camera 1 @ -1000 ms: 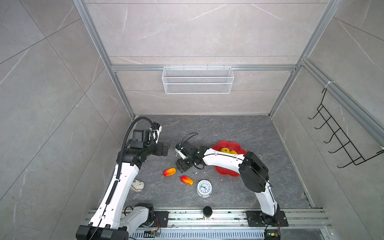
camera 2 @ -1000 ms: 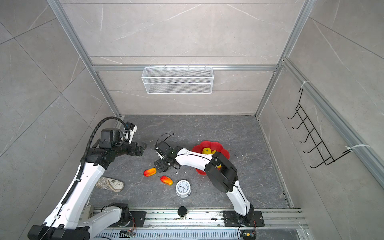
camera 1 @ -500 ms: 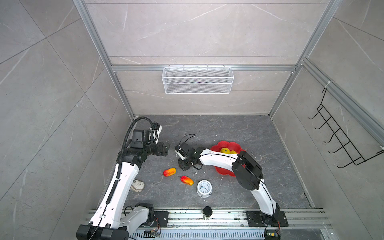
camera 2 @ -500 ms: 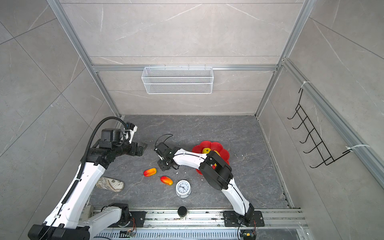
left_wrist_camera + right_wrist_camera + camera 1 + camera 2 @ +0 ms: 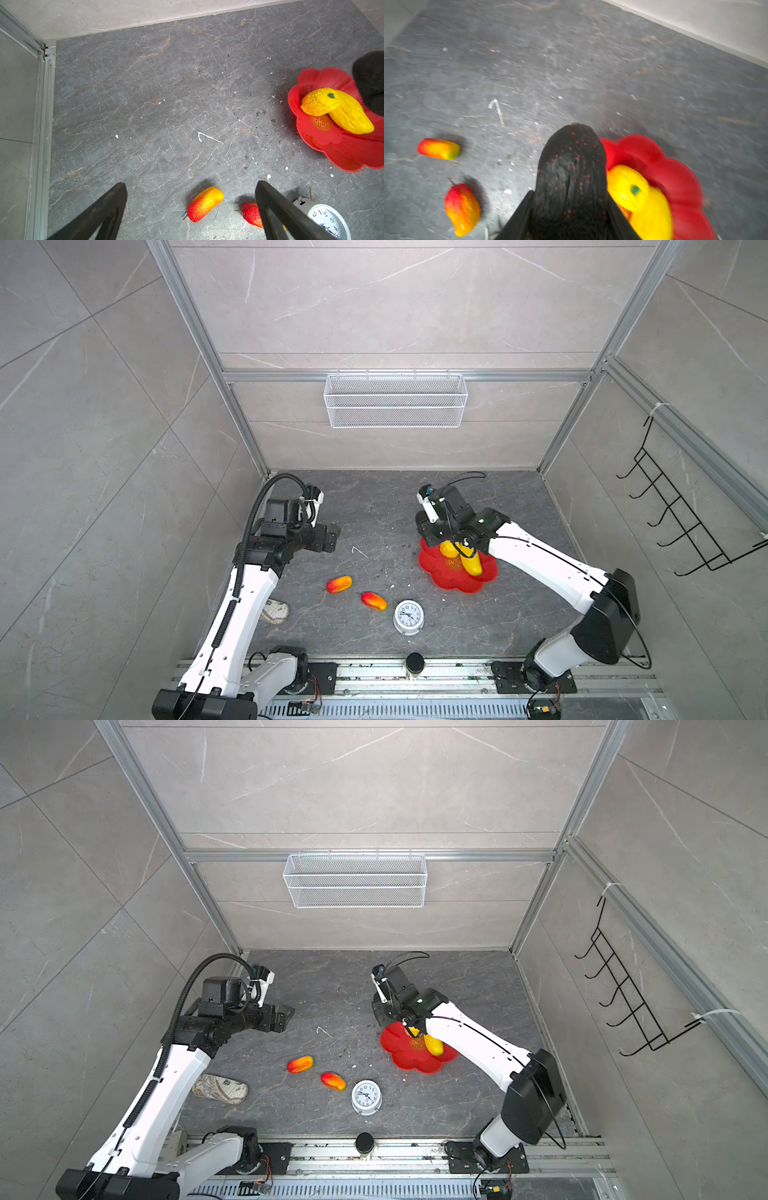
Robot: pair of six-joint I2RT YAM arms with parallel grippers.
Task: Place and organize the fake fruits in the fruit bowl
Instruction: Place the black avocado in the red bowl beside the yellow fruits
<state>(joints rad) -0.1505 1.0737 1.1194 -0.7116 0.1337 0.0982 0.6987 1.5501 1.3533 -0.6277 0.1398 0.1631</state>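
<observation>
One dark fruit (image 5: 571, 166) pinched tight in R hand (image 5: 570, 214) — long axis straight out, tip fwd — L hand (image 5: 191, 184) wide, empty.

Glossy red scalloped plastic bowl (image 5: 336, 153) with a gold emblem at its centre. Round ribbed fruit (image 5: 318, 101), yellow with a green stem spot. Long oval fruit (image 5: 351, 118), plain yellow. Oval blackish fruit (image 5: 571, 166), flecked red. Mango-like oval fruit (image 5: 204, 203) and its twin (image 5: 250, 214), red blending through orange to yellow.

grey marbled tabletop (image 5: 374, 506), red fruit bowl (image 5: 453, 584), two red-orange fake fruits (image 5: 339, 584) (image 5: 374, 601), white alarm clock (image 5: 408, 616), patterned pouch (image 5: 220, 1089)
</observation>
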